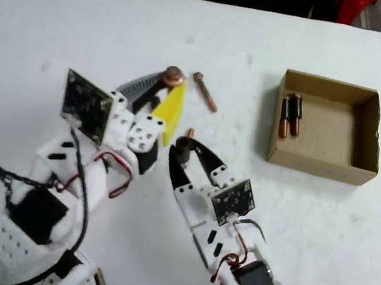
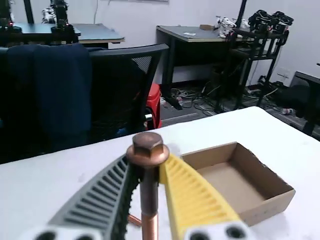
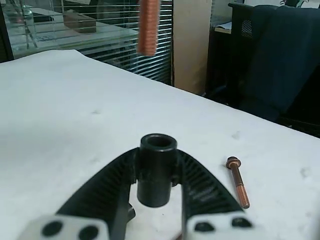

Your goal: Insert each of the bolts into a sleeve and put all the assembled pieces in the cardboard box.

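Note:
My left gripper (image 1: 170,86) (image 2: 146,167), with one grey and one yellow finger, is shut on a copper bolt (image 2: 147,150) held head up, its head (image 1: 174,77) above the fingertips. The bolt's threaded tip (image 1: 190,133) (image 3: 148,25) hangs well above the height of a black sleeve (image 1: 184,147) (image 3: 157,167) and off to its left, not yet over it. My right gripper (image 1: 184,145) (image 3: 156,172), with black fingers, is shut on that sleeve, which stands upright with its bore facing up. A second bolt (image 1: 204,91) (image 3: 237,181) lies loose on the table. The cardboard box (image 1: 320,165) (image 2: 272,197) sits to the right with two assembled pieces (image 1: 290,114) inside.
The white table (image 1: 292,229) has free room between the arms and the box and along its far side. A dark office chair (image 2: 100,90) and desks stand beyond the table's far edge.

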Robot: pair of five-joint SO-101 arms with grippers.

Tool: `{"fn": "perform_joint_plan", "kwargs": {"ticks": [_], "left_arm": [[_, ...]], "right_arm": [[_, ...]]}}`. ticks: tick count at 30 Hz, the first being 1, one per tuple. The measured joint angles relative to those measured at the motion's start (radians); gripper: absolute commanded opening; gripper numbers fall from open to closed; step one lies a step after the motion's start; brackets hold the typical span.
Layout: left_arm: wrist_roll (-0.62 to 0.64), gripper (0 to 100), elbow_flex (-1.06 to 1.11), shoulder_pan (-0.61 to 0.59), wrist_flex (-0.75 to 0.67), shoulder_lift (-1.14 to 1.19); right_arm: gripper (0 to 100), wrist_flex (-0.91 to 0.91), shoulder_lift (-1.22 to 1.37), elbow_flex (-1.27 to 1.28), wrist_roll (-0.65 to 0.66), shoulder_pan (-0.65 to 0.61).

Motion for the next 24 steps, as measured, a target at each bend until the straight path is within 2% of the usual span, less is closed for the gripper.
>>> {"fn": "perform_joint_plan", "kwargs": {"ticks": [8, 12, 17, 24], "left_arm": [[0.0, 2, 0.219, 0.023, -0.233, -0.002], [0.015, 2, 0.226, 0.028, -0.252, -0.002], [0.135, 2, 0.227, 0.028, -0.252, -0.002], [0.176, 2, 0.227, 0.028, -0.226, -0.002]], "right_arm": [[1.6, 0.0, 0.0, 0.0, 0.0, 0.005], [1.6, 0.0, 0.0, 0.0, 0.0, 0.031], [1.6, 0.0, 0.0, 0.0, 0.0, 0.031], [1.6, 0.0, 0.0, 0.0, 0.0, 0.031]]}}
